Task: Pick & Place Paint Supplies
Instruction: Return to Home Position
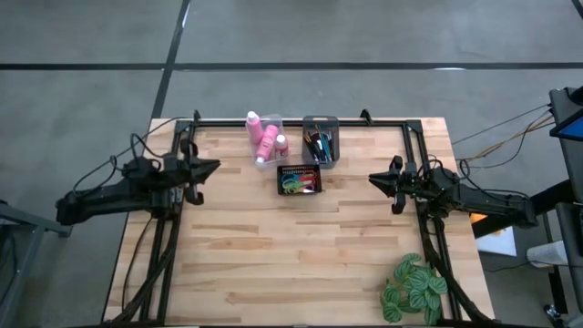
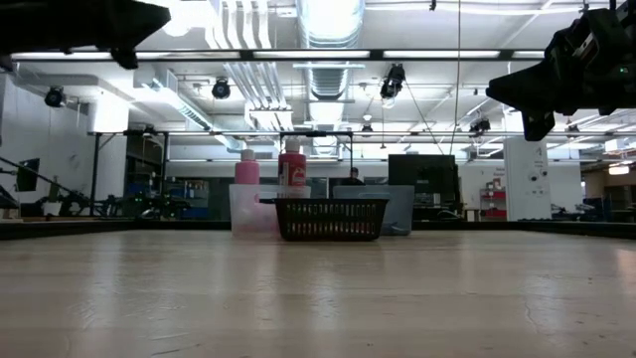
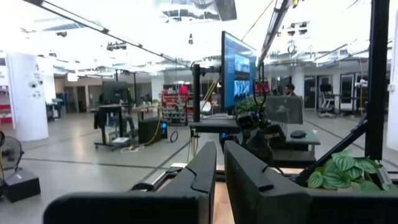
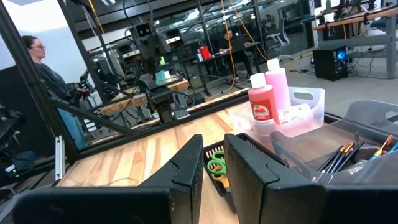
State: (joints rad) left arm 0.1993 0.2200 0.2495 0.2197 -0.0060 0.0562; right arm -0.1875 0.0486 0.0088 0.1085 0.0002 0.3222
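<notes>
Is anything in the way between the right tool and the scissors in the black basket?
No. Only bare table lies between the right tool and the black basket holding the scissors.

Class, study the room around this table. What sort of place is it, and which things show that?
Most likely a lab or workshop in a big open hall: exposed ceiling ducts, a large monitor among equipment benches, and a bare concrete floor.
</notes>
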